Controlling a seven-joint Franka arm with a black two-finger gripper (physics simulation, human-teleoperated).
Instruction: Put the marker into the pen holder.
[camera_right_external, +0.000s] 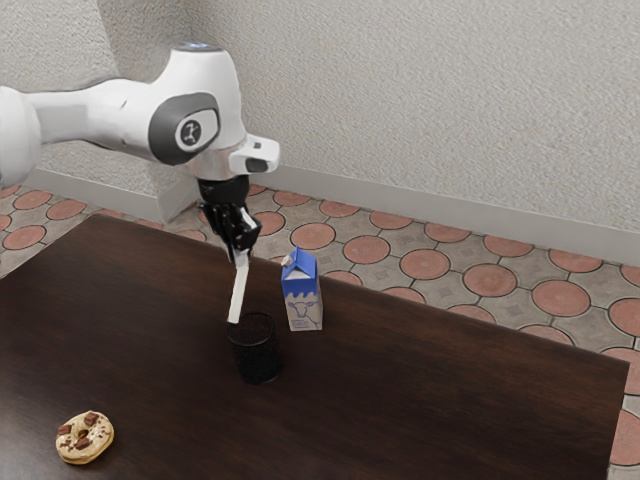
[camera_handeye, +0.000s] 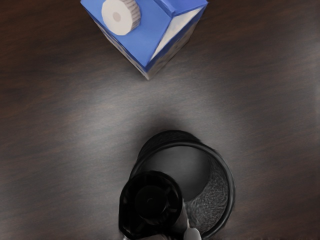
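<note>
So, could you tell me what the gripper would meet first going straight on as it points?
The marker it holds would likely meet the pen holder first, probably its rim; depth is unclear.

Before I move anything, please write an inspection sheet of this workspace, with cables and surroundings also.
Surface: dark brown wooden table, grain showing
Job's things: white marker with black end, near the rim of the upright, round black pen holder; contact unclear
Clutter: upright blue-and-white cardboard milk carton; round light donut with brown pieces
Gripper: black two-finger gripper, shut on the marker
Cables: nothing seen
Surroundings: rough pale wall; floor with round reddish tiles
</note>
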